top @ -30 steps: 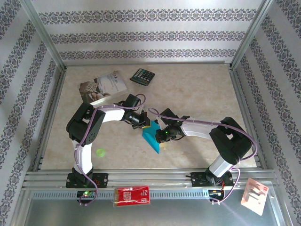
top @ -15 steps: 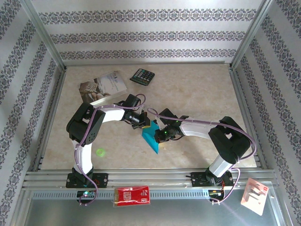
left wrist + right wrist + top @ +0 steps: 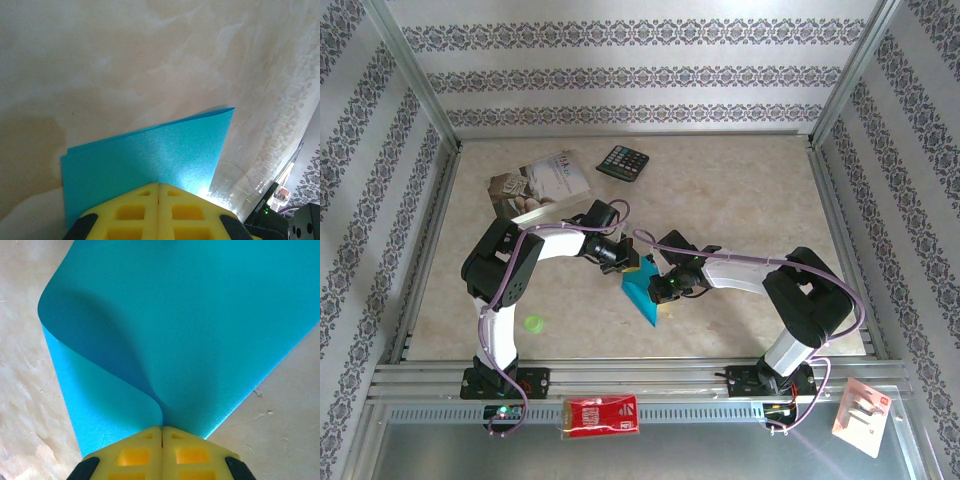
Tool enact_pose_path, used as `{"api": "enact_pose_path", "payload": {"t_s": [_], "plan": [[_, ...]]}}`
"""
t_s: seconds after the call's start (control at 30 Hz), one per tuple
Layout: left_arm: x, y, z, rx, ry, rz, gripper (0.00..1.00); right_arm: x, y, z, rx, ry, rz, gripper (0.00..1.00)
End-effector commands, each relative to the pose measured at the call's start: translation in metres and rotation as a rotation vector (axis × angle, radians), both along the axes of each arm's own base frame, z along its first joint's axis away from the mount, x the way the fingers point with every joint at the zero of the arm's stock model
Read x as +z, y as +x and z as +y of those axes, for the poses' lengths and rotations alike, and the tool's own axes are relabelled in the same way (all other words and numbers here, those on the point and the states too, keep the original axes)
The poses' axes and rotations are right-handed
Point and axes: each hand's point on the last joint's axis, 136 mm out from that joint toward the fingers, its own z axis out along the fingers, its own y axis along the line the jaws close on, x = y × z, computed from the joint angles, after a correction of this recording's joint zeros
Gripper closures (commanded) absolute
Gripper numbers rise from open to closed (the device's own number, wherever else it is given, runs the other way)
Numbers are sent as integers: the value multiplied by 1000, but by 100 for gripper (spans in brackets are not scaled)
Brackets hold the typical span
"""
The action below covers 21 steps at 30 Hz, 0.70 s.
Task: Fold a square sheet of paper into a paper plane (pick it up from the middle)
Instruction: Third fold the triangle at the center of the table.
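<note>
The square sheet of paper (image 3: 642,298) lies mid-table, turquoise-blue and folded over on itself. In the right wrist view one flap of the paper (image 3: 200,315) curls up off the lower layer and runs into the seam of my right gripper (image 3: 161,428), which is shut on it. My left gripper (image 3: 159,185) is shut, with its yellow fingertips resting on top of the flat paper (image 3: 150,155) at its far corner; no paper shows between its fingers. From above, the left gripper (image 3: 640,266) and the right gripper (image 3: 661,290) sit close together over the sheet.
A pale printed book (image 3: 540,183) and a black calculator (image 3: 623,161) lie at the back left. A small green disc (image 3: 532,323) sits near the left arm's base. A red packet (image 3: 602,415) and a white packet (image 3: 860,415) lie off the table's front edge.
The right arm has edged very slightly to the left with the paper flap in its grip. The left arm has stayed still.
</note>
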Motion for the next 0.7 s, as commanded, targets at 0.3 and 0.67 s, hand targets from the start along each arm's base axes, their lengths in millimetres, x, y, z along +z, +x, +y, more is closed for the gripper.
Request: {"api": "enact_pose_path", "payload": {"t_s": [0.3,0.67], "plan": [[-20,-14,12,-1,70,75,97,-28,-19,-23,-12,-108,61,100],[26,19,13,32,41,-15,80,-34,-25,-31,-26,-128,76,100]]}}
